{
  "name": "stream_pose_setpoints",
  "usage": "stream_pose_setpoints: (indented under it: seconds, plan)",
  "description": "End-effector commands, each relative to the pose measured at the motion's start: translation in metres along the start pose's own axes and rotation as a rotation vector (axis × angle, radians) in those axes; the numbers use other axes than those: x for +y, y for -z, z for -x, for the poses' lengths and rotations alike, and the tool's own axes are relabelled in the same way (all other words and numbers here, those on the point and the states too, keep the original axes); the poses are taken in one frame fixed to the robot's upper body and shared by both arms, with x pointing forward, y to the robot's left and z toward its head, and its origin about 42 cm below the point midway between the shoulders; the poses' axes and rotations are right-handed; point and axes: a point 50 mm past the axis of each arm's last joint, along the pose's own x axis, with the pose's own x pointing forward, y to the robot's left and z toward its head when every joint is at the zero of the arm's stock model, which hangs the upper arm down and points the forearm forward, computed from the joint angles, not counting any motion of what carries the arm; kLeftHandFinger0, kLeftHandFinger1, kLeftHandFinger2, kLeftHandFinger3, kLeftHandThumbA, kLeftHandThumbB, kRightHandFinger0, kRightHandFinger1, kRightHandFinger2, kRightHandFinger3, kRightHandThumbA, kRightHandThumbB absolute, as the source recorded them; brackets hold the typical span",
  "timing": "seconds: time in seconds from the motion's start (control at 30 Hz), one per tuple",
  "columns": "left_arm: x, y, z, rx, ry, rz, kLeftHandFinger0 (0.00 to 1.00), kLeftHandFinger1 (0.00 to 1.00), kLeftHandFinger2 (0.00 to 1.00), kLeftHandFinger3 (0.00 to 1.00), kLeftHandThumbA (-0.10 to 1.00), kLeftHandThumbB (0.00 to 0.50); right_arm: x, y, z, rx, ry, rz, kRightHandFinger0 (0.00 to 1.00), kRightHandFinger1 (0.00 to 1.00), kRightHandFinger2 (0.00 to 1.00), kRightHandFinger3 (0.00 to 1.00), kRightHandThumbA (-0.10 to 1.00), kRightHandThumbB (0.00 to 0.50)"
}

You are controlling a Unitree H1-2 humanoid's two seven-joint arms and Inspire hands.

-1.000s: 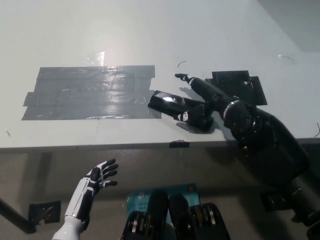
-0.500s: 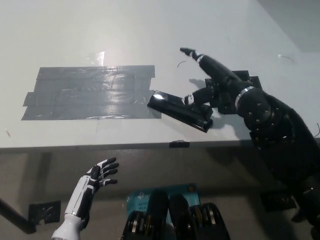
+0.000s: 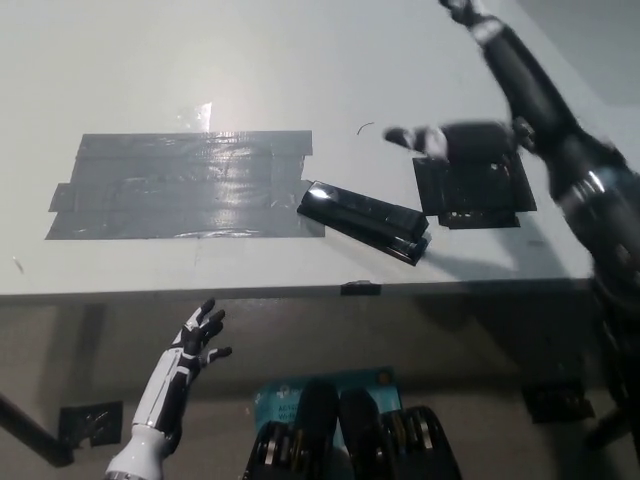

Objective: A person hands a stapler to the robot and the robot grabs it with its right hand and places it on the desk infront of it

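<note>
Nearest: white left hand (image 3: pixel 197 345) low at the robot's left, below the desk edge, fingers spread apart, holding nothing. It rests there, well apart from everything on the desk (image 3: pixel 330 60).

Next up, on the desk near its front edge: black stapler (image 3: pixel 364 221) lying flat, angled, its far-left end touching the corner of a big grey tape patch (image 3: pixel 180 186), which is stuck flat on the desk, up and fwd of the left hand. Stapler is free, nothing gripping it; it sits below and to the left of the right hand, clearly apart from it.

Just right of the stapler, under the right hand: a black square patch (image 3: pixel 470 195) on the desk.

Farthest: black right hand (image 3: pixel 470 130), raised over the desk w/ arm reaching up toward the top right. Fingers splayed wide, one tip stretched left, another at the top edge; empty. Motion blur on it, so finer detail can't be told
</note>
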Motion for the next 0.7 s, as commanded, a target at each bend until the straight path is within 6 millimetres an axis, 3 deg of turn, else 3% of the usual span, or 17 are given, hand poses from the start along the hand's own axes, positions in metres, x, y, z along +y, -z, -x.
stream_pose_setpoints:
  seconds: [0.0, 0.2, 0.23, 0.37, 0.47, 0.57, 0.6, 0.67]
  plan:
    - [-0.001, -0.007, -0.003, -0.050, 0.006, 0.025, 0.93, 1.00, 1.00, 1.00, 1.00, 0.492, 0.001, -0.026, 0.104, -0.193, 0.183, -0.210, 1.00, 1.00, 1.00, 1.00, 1.00, 0.336]
    - [-0.008, 0.003, 0.009, -0.026, 0.011, 0.043, 1.00, 1.00, 1.00, 1.00, 1.00, 0.473, 0.053, 0.027, 0.158, -0.008, 0.189, -0.381, 1.00, 1.00, 1.00, 1.00, 1.00, 0.232]
    - [-0.009, 0.004, 0.011, -0.022, 0.013, 0.046, 1.00, 1.00, 1.00, 1.00, 1.00, 0.476, 0.063, 0.041, 0.167, 0.036, 0.198, -0.418, 1.00, 1.00, 1.00, 1.00, 1.00, 0.239]
    - [-0.011, 0.010, 0.017, -0.004, 0.013, 0.040, 1.00, 1.00, 1.00, 1.00, 1.00, 0.495, 0.089, 0.072, 0.188, 0.155, 0.236, -0.477, 1.00, 1.00, 1.00, 1.00, 1.00, 0.217]
    - [-0.014, 0.015, 0.023, 0.009, 0.014, 0.042, 1.00, 1.00, 1.00, 1.00, 1.00, 0.494, 0.111, 0.098, 0.200, 0.256, 0.235, -0.483, 1.00, 1.00, 1.00, 1.00, 1.00, 0.162]
    - [-0.014, 0.016, 0.025, 0.009, 0.010, 0.033, 1.00, 1.00, 1.00, 1.00, 1.00, 0.485, 0.121, 0.109, 0.202, 0.301, 0.205, -0.483, 1.00, 1.00, 1.00, 1.00, 1.00, 0.182]
    - [-0.014, 0.016, 0.025, 0.009, 0.009, 0.039, 1.00, 1.00, 1.00, 1.00, 1.00, 0.485, 0.125, 0.112, 0.202, 0.314, 0.194, -0.484, 1.00, 1.00, 1.00, 1.00, 1.00, 0.225]
    - [-0.014, 0.016, 0.025, 0.011, 0.009, 0.041, 1.00, 1.00, 1.00, 1.00, 1.00, 0.487, 0.127, 0.114, 0.203, 0.320, 0.188, -0.484, 1.00, 1.00, 1.00, 1.00, 1.00, 0.238]
